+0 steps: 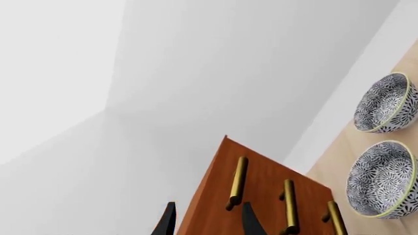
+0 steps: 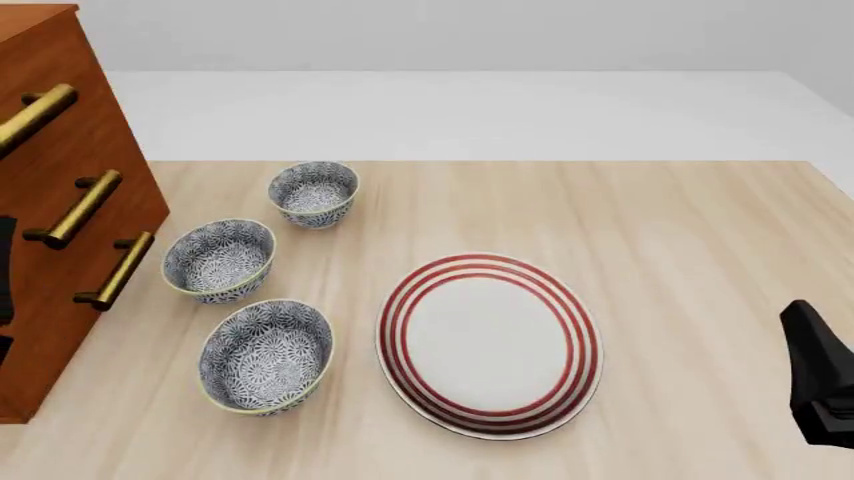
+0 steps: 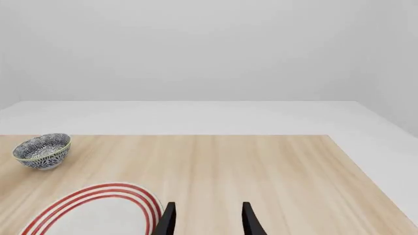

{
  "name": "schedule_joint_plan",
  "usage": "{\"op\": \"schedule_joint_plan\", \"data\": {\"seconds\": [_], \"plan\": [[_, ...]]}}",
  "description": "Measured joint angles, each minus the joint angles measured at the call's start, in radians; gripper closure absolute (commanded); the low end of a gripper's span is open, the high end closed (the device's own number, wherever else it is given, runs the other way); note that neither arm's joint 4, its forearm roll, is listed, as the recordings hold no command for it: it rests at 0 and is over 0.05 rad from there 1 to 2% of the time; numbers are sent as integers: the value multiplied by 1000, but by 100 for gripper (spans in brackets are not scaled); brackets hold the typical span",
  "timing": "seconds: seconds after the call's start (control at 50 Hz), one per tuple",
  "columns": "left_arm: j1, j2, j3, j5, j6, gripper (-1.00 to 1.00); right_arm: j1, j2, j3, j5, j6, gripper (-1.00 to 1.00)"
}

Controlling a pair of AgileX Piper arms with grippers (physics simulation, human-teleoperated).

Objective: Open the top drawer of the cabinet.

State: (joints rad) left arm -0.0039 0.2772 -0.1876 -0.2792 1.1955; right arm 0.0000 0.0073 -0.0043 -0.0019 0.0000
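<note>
The cabinet [image 2: 67,190] stands at the table's left edge, reddish-brown, with three brass bar handles on its front. The top drawer [image 1: 219,176] carries the uppermost handle [image 2: 34,115], and its front looks flush with the two lower ones. In the left wrist view that handle [image 1: 236,183] lies just ahead of my left gripper [image 1: 209,223], which is open; one fingertip [image 1: 251,219] is before the cabinet front and the other is off its side. Nothing is held. My right gripper [image 3: 209,220] is open and empty at the table's near right [image 2: 817,385].
Three patterned bowls [image 2: 315,192] [image 2: 220,260] [image 2: 267,355] sit just right of the cabinet. A red-ringed plate [image 2: 490,345] lies mid-table. The two lower drawer handles [image 2: 80,210] [image 2: 118,270] sit below the top one. The wooden table [image 2: 694,230] ends at a white floor behind.
</note>
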Motion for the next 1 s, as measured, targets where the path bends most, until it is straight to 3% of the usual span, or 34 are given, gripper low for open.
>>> {"op": "schedule_joint_plan", "data": {"seconds": [1.0], "plan": [[94,388,-24,-272,57,-100,0,0,0,0,0,-100]]}}
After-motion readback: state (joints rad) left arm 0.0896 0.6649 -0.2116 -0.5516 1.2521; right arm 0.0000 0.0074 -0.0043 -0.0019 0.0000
